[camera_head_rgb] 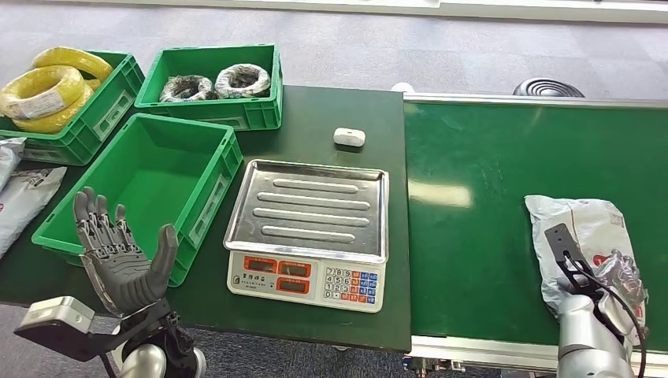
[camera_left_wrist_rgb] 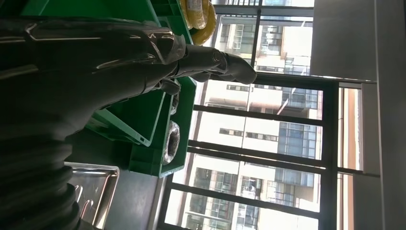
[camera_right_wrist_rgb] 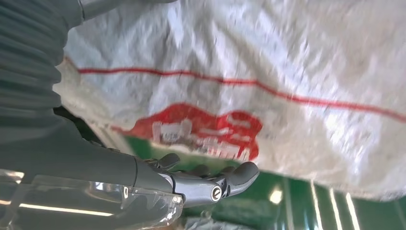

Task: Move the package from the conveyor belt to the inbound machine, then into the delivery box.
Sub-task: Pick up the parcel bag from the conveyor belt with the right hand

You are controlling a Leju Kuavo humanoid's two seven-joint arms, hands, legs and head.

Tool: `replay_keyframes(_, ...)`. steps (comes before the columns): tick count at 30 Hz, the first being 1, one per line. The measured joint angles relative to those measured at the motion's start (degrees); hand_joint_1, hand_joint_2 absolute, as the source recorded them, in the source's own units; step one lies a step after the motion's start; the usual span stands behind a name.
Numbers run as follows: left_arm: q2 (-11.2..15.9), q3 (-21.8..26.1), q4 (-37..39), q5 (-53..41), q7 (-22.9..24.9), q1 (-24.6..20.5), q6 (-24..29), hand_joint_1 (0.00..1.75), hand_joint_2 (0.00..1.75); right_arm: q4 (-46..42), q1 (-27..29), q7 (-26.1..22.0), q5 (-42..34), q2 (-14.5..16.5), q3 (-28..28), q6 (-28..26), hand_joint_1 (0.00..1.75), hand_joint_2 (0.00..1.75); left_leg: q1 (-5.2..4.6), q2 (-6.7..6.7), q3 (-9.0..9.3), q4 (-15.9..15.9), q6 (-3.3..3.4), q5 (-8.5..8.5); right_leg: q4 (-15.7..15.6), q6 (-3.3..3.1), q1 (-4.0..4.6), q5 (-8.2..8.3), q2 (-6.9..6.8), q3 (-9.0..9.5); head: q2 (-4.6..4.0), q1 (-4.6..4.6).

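- Package (camera_head_rgb: 581, 236), a white crumpled poly mailer with red print, lay on the green conveyor belt (camera_head_rgb: 473, 213) at the near right, long axis running near to far.
- Right hand (camera_head_rgb: 610, 276) sat at the package's near end, touching it; the right wrist view showed the bag just past the thumb. Could not tell whether the fingers had closed on it.
- Left hand (camera_head_rgb: 118, 256) was raised over the near left desk (camera_head_rgb: 331, 110) edge, palm up, fingers spread, holding nothing, well apart from the package.
- Right hand was clearly the nearer one; the scale (camera_head_rgb: 309, 228), probably the inbound machine, lay left of the package across the belt edge, its steel tray bare.
- Empty green crate (camera_head_rgb: 150, 185), left of the scale, was likely the delivery box.
- Far crates: one (camera_head_rgb: 71, 102) held yellow cable coils, one (camera_head_rgb: 213, 83) held dark coils.
- Small white device (camera_head_rgb: 349, 137) sat beyond the scale.
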Motion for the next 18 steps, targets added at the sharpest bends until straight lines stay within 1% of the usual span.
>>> replay_keyframes(6,0.0,0.6,0.1,-0.5,0.0,-0.5,0.5,0.00,1.75,1.4,0.9,-6.8,-5.3,0.9,1.1,4.6,0.00,1.75,-0.01,0.00,-0.02,0.0,0.00,0.00,0.0,0.00,-0.01,0.00,0.00,0.01,0.00,0.01)
replay_keyframes(10,0.0,1.1,0.1,-0.9,0.0,-0.4,0.7,0.00,1.75,0.9,2.4,-7.9,-7.5,2.0,2.8,5.6,0.00,1.75,0.00,0.00,-0.01,0.0,0.00,0.00,0.0,0.00,-0.01,0.00,0.00,0.00,0.00,-0.01)
replay_keyframes(14,0.0,1.4,0.1,-1.0,0.0,-0.5,0.9,0.00,1.75,-0.1,3.5,-7.8,-9.0,2.6,4.0,5.8,1.73,1.75,0.00,0.00,-0.01,0.0,0.00,0.00,0.0,0.00,0.00,0.00,0.00,0.00,0.00,0.01)
replay_keyframes(18,0.0,1.7,0.0,-1.0,0.0,-0.5,1.2,0.00,1.75,-1.1,4.2,-7.7,-10.3,3.0,5.5,5.4,1.75,1.75,0.00,0.02,0.00,0.0,0.00,0.00,0.0,0.00,0.00,0.00,0.01,0.01,0.00,0.01)
